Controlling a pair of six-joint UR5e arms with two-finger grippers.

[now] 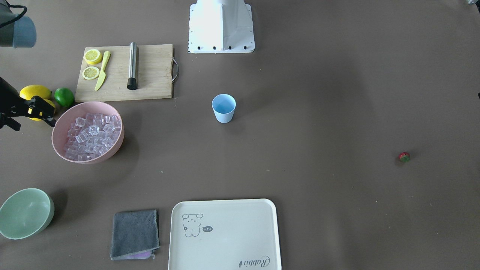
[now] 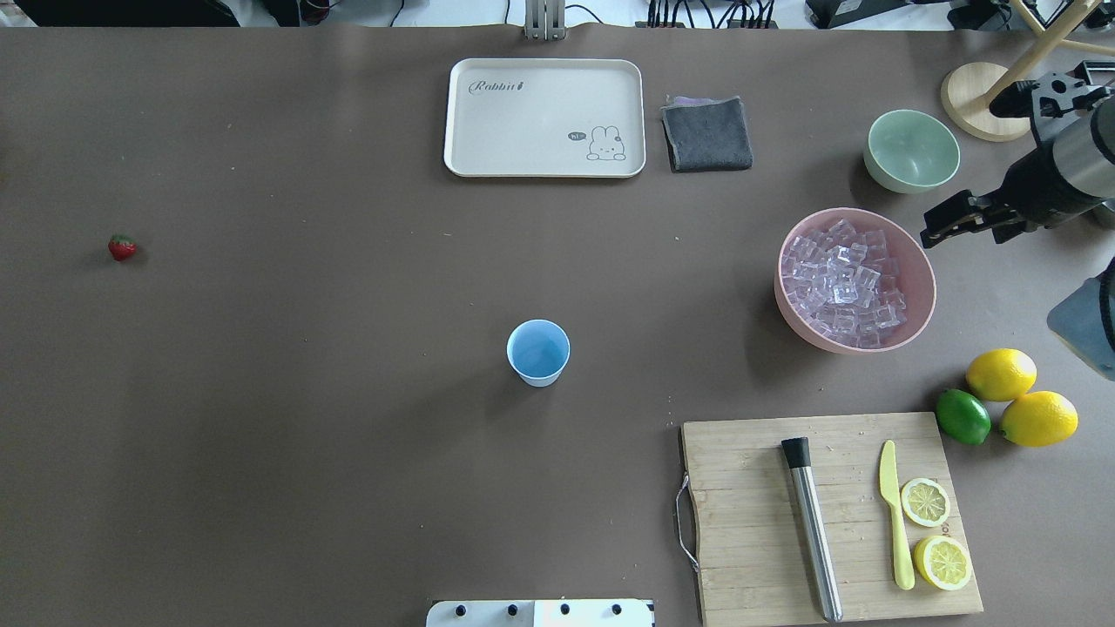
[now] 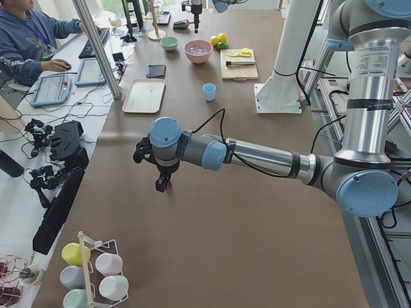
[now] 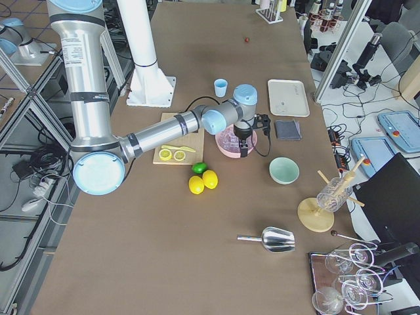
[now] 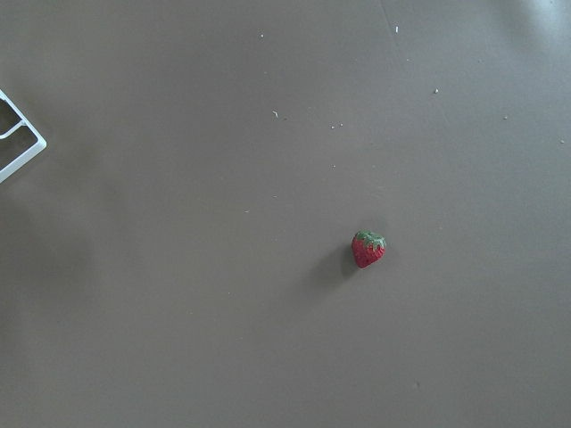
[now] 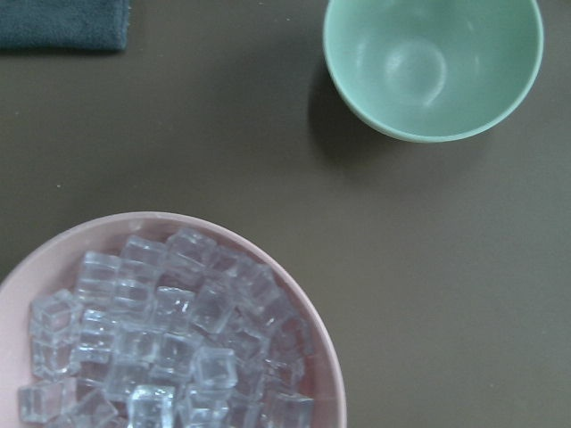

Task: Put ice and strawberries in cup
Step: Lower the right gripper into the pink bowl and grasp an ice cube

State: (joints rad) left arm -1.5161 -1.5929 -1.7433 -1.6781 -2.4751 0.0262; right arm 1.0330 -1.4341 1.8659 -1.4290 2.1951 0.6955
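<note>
Front view: cup upright at middle of table. Ice heaped in pink bowl. Strawberry alone, well apart from cup. Right gripper near bowl rim, fingers apart, nothing held.
Left side view: left gripper points down; how far open, cannot tell.
Left wrist view: strawberry lies on table.
Right wrist view: ice in pink bowl, green bowl near.

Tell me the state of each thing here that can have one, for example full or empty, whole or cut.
cup: upright, empty.
pink bowl: filled with ice.
green bowl: empty.
tray: empty.
strawberry: whole, outside the cup.
lemons: whole.
lemon slices: cut, on the board.
cloth: folded.
left gripper: jaws' state unclear.
right gripper: open.
</note>
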